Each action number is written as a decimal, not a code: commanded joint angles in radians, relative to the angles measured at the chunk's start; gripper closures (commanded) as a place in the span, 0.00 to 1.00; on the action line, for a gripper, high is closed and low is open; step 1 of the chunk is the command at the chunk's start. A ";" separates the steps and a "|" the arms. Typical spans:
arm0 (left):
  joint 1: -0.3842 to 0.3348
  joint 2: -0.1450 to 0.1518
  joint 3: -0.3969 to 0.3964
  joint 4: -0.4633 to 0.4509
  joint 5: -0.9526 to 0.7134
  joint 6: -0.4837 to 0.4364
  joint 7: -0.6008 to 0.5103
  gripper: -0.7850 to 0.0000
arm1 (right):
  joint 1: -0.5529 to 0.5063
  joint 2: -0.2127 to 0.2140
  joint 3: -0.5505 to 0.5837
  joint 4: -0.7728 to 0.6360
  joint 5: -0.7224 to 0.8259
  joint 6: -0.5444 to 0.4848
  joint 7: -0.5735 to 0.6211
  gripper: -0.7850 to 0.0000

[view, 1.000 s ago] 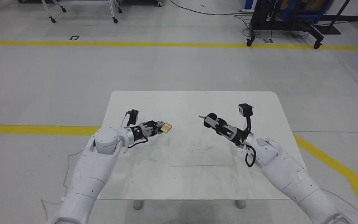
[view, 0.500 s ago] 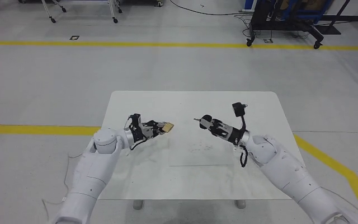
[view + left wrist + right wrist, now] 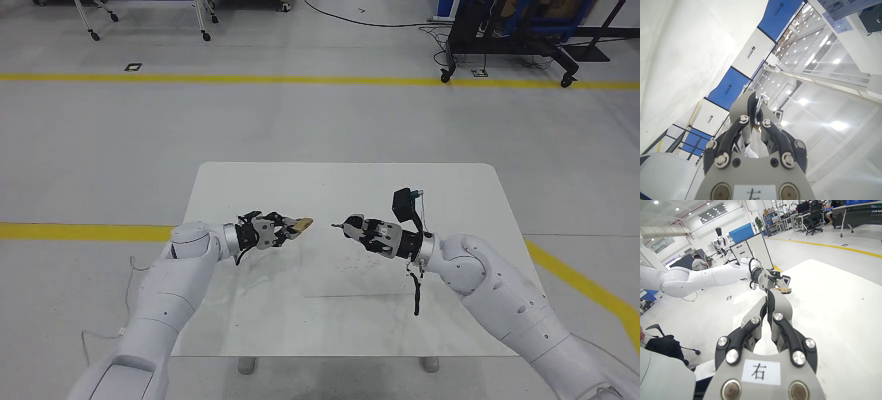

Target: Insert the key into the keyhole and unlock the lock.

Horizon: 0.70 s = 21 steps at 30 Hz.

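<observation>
While both arms are hanging over the middle of the white table (image 3: 450,190), I am seeing the left gripper (image 3: 288,227) clamping the brass lock (image 3: 299,224), with its fingers (image 3: 738,111) pressing on the silver shackle (image 3: 759,103) in the left wrist view. Facing it, the right gripper (image 3: 350,227) is pinching the key (image 3: 339,227); the thin tip is pointing toward the lock and sitting near it, not touching. In the right wrist view that gripper's pads are pressing tight together, and the lock is showing just beyond their tips.
</observation>
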 commanded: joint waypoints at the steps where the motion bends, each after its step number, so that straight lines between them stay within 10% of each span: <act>1: 0.000 0.000 0.000 0.000 0.000 0.000 0.000 1.00 | 0.000 0.000 0.000 0.000 -0.001 0.000 0.000 1.00; 8: 0.034 0.001 0.013 -0.043 0.010 0.010 0.020 1.00 | 0.005 -0.002 0.004 -0.051 -0.072 0.016 0.002 1.00; 21: 0.043 0.036 0.003 -0.155 0.069 0.148 -0.021 1.00 | 0.036 0.029 0.038 -0.335 -1.087 0.056 -0.055 1.00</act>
